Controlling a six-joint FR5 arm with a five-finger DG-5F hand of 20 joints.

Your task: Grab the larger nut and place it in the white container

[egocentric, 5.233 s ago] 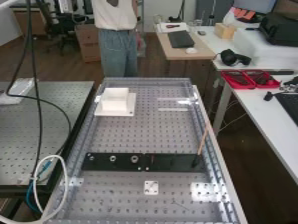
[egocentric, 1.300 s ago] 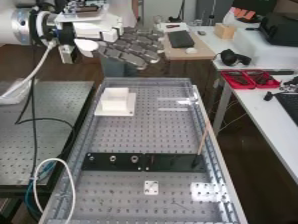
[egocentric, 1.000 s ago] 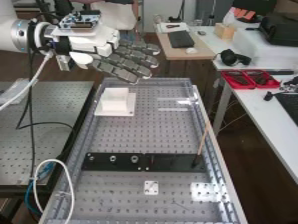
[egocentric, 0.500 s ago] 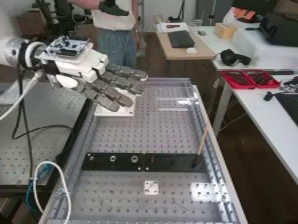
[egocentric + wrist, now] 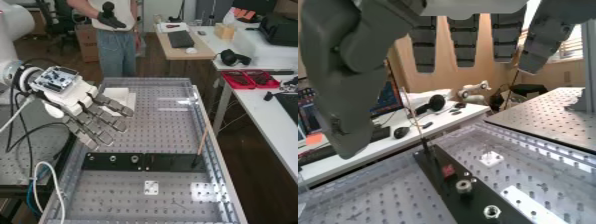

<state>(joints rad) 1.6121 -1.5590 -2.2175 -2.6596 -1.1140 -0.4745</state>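
Note:
The hand (image 5: 83,109) is over the bench's left edge in the high view, fingers extended and open with nothing between them. Its fingers cover part of the white container (image 5: 116,93). On the black bar (image 5: 169,162) stand the smaller nut (image 5: 91,158), the larger nut (image 5: 113,158) and the bearing (image 5: 134,158); the fingertips are up and left of them. In the wrist view the hand (image 5: 464,42) shows straight fingers and a big thumb, apart from the bar. The bearing (image 5: 463,186) and the hexagonal larger nut (image 5: 491,212) stand on the bar there.
A thin stick (image 5: 203,140) rises from the bar's right end. A small white plate (image 5: 151,188) lies on the near part of the perforated bench. Clear rails (image 5: 216,160) edge the bench. Cables (image 5: 50,175) hang at the left, beside another perforated table (image 5: 46,95).
The arm came into view from the upper left, and the hand has since descended toward the near end, its fingers tilting further down. The parts on the bar and the container have stayed put.

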